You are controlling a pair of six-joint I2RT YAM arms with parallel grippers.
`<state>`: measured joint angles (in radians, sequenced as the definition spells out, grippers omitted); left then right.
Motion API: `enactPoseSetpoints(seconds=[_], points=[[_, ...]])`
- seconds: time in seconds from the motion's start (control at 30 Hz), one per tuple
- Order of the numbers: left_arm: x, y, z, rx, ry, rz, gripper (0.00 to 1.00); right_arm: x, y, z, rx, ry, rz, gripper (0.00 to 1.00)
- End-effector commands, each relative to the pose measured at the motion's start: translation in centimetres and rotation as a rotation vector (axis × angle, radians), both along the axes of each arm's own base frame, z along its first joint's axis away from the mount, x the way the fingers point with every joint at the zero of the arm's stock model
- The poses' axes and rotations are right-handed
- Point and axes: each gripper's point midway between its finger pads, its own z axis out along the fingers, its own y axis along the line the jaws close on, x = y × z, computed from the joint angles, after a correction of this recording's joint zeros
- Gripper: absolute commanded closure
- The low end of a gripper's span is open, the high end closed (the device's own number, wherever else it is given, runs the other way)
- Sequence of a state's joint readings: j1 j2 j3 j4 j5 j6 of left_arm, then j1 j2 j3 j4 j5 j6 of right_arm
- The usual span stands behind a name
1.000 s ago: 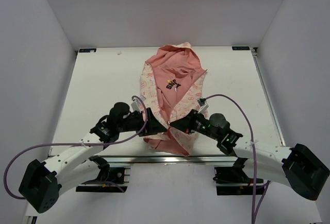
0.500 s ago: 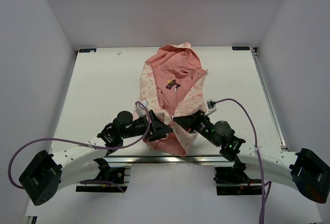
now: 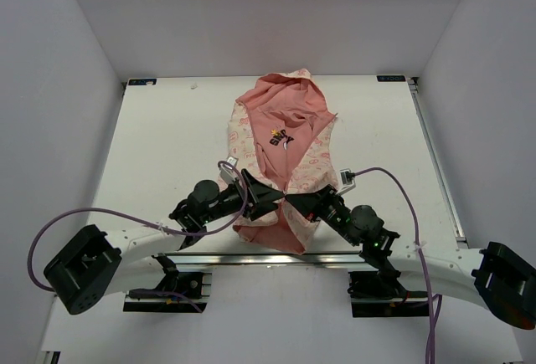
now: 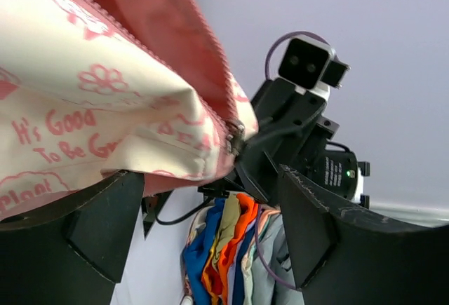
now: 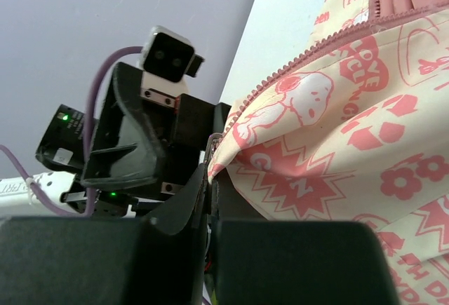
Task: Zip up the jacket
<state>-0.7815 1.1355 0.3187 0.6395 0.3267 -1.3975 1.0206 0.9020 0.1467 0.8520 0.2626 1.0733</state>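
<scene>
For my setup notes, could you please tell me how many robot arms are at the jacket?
2. The left arm's fingers straddle the near hem of the jacket from the left; the right arm's fingers pinch that hem from the right. None appears hidden.

White-shelled, black-jointed left arm [image 3: 138, 247]: stretched low from the near-left base toward the middle, its black two-finger left gripper [image 3: 272, 197] with jaws spread wide. Matching right arm [image 3: 435, 257]: stretched in from the near-right base, its black two-finger right gripper [image 3: 295, 201] with fingers [image 5: 182, 214] pressed together on the zipper edge of the cream, pink-printed fabric jacket [image 5: 337, 144]. The two gripper tips point at each other, almost touching.
</scene>
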Motion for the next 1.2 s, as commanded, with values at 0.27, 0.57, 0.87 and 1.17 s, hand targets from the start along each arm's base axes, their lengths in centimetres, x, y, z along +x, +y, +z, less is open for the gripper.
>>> enactPoseSetpoints(seconds=[0.27,0.57,0.87,1.17], points=[[1.1,-1.2,3.9,-0.111,-0.077,0.031,0.31,0.5,-0.4,1.7,0.060,-0.066,-0.042,1.00],[1.1,-1.7,3.3,-0.110,-0.078,0.010,0.57,0.3,0.3,1.6,0.056,-0.065,-0.013,1.00],[0.7,-1.6,3.9,-0.111,-0.115,0.001,0.81,0.6,0.8,0.4,0.000,-0.007,-0.016,1.00],[0.3,-2.0,3.2,-0.042,-0.117,-0.045,1.00,0.2,1.2,1.5,-0.063,-0.050,0.025,0.66]])
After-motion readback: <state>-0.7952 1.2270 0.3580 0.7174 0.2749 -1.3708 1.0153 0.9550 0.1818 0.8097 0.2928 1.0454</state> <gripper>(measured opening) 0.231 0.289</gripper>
